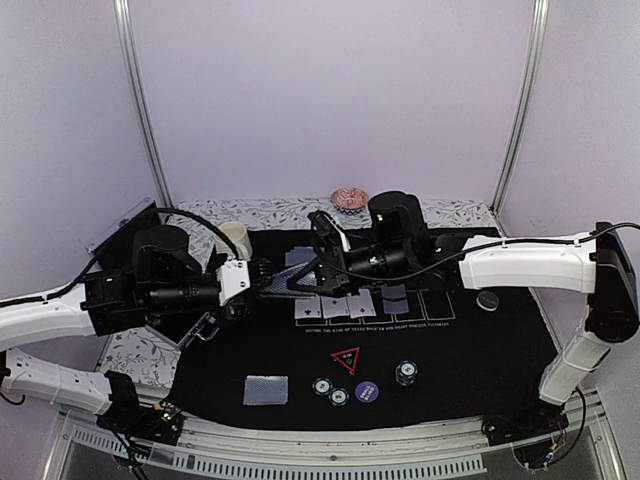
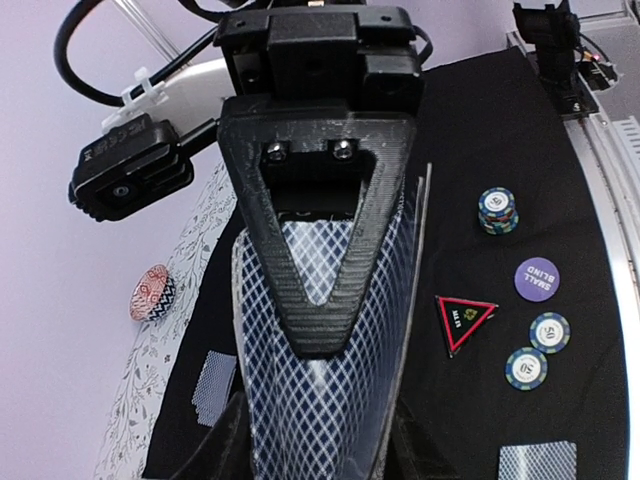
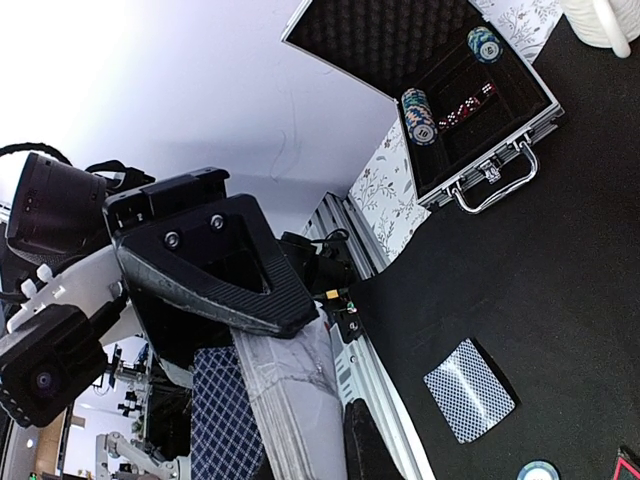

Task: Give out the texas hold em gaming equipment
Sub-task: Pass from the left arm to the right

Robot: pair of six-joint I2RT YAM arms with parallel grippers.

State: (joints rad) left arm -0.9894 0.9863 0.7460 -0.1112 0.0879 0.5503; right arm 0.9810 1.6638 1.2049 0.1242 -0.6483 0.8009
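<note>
Our left claw (image 1: 262, 278) is pressed against the long edges of a deck of blue-grey lattice-backed playing cards (image 2: 320, 420). In its wrist view we see its dark fingers (image 2: 218, 455) flanking the deck, which bows upward between them. Facing it, the right claw (image 1: 305, 272) lays one black triangular finger (image 2: 318, 330) flat on the top card's back. Its other finger is below the deck, and that claw is pinching, not merely touching. Deck and both claws hang above the far-left part of the black felt mat (image 1: 480, 360).

We see an open aluminium-framed case with black foam lining (image 3: 400, 40) beside the mat on the left. It holds two stacks of striped-edge poker chips (image 3: 420, 115) and a few small red pieces (image 3: 462, 108). A cream mug (image 1: 233, 240) stands just beyond the left claw, and a pink ruffled dish (image 1: 350, 198) sits behind the mat; we cannot make out contents in either.

On the mat, a row of white-faced cards (image 1: 350, 305) lies just nearer than the claws. Closer to the arm bases we find a face-down pile of cards (image 1: 265, 390), a red-outlined black triangle (image 1: 345, 360), a purple round button marked SMALL BLIND (image 1: 367, 391), two flat chips (image 1: 322, 386) and a short chip stack (image 1: 405, 373).
</note>
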